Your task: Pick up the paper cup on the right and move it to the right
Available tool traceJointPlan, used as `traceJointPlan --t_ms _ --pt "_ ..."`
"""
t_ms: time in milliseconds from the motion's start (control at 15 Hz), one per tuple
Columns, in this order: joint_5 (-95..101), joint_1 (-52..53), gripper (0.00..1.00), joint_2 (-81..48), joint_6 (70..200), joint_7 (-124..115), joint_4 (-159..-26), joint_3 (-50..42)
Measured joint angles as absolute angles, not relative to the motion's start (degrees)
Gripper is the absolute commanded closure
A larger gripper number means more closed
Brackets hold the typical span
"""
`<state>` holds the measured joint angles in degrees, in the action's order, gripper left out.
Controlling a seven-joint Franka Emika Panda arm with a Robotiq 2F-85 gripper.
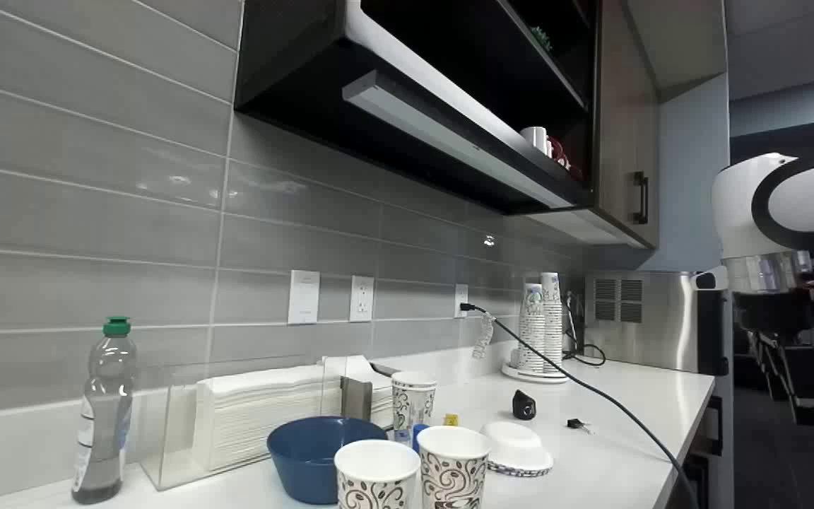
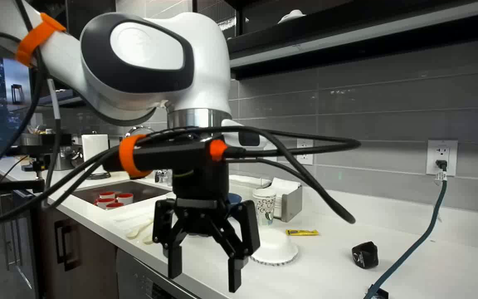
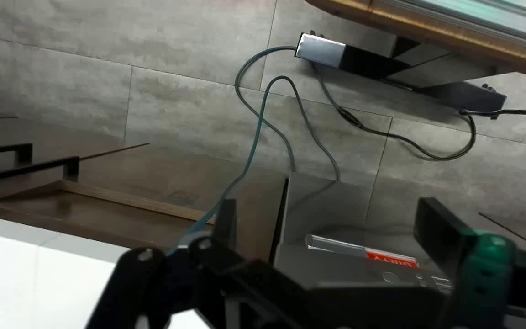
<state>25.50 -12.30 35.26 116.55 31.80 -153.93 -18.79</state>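
Note:
Two white paper cups with swirl print stand side by side at the front of the counter in an exterior view. The paper cup on the right point(image 1: 453, 470) looks slightly taller than the left cup point(image 1: 377, 481). A wide blue bowl point(image 1: 308, 459) stands behind and left of them. My gripper point(image 1: 790, 403) is at the far right, well away from the cups. It is open and empty, fingers pointing down, in an exterior view point(image 2: 205, 270) and the wrist view point(image 3: 331, 224). The wrist view shows no cup. The front cups are hidden behind my gripper in the other angle.
A stacked paper cup point(image 1: 414, 403) stands by the napkin holder point(image 1: 258, 417). An upturned white paper bowl point(image 1: 516, 445) is right of the cups. A power cable point(image 1: 576, 382) crosses the counter. A black object point(image 1: 524, 405) lies near it. A soap bottle point(image 1: 104, 417) stands left.

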Motion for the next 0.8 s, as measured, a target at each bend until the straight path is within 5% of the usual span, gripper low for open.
traceJointPlan --t_ms 800 --pt "20.4 -9.7 0.0 36.5 116.4 30.9 -154.0 -16.4"
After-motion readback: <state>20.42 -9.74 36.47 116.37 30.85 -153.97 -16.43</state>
